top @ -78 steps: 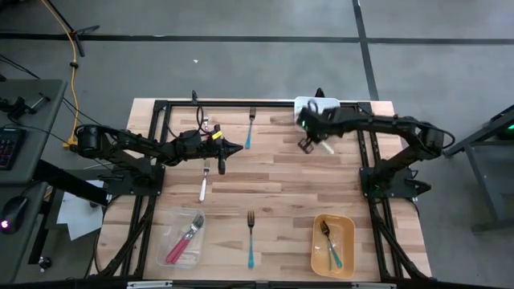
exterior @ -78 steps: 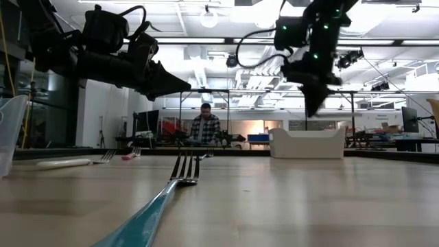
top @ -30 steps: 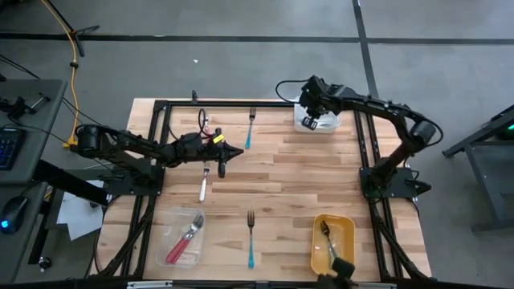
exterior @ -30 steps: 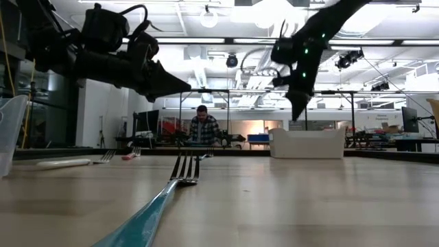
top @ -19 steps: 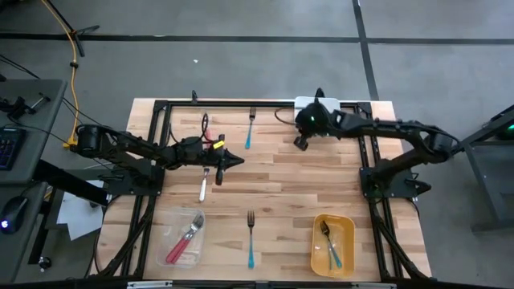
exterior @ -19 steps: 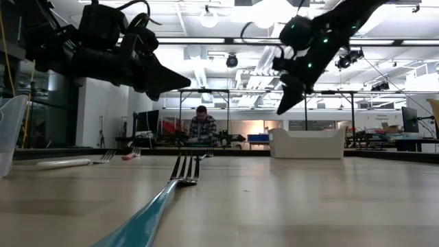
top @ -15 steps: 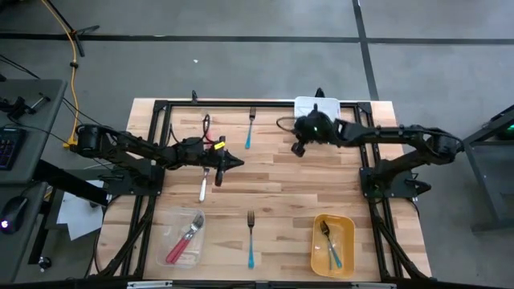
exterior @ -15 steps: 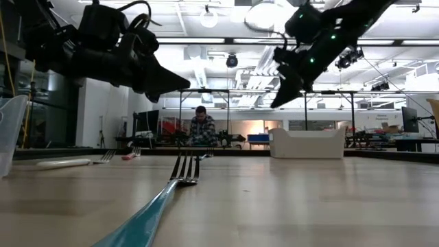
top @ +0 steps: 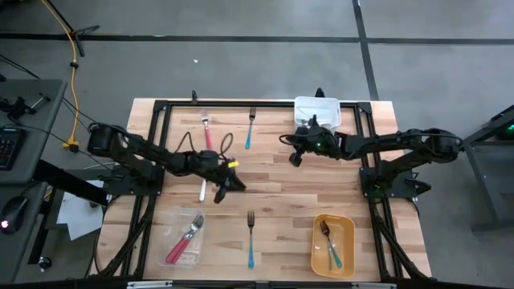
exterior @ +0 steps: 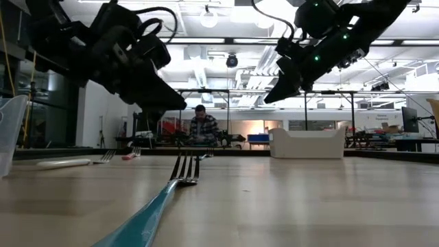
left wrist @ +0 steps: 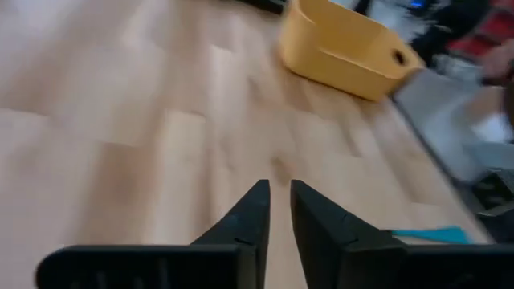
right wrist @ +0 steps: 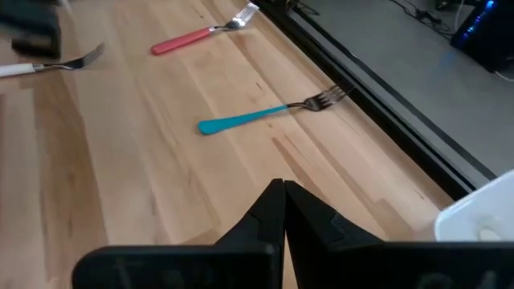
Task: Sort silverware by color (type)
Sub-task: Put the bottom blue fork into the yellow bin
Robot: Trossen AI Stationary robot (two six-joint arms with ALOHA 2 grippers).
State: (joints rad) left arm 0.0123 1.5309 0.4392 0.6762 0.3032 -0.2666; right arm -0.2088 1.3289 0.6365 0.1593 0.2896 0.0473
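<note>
Silverware lies scattered over the wooden table [top: 281, 185], and neither gripper has hold of any of it. The left gripper [top: 218, 195] hangs over the table's left-middle with its two fingers [left wrist: 249, 217] parted by only a narrow slit and nothing between them; the white-handled fork [top: 202, 189] lies just beside its tip, on the arm's side of it, and the red-handled fork [top: 207, 132] lies farther off toward the far edge. Ahead of this gripper, in its wrist view, sit bare planks and the yellow tray [left wrist: 345, 52], well apart from the fingers. The right gripper [top: 294, 159] hovers above the boards a little right of the table's middle, in its far half, its fingers [right wrist: 269, 210] pressed together on nothing. The white bin [top: 318, 111] stands just behind it, and the teal-handled fork [right wrist: 265, 112] lies ahead of its tip near the far rail, with the red-handled one beyond that. Toward the near edge, well apart from both grippers, a second teal fork [top: 250, 240] lies alone on the wood, the clear container [top: 178, 238] holds red-handled pieces [top: 183, 243], and the yellow tray holds teal-handled pieces [top: 331, 247].
</note>
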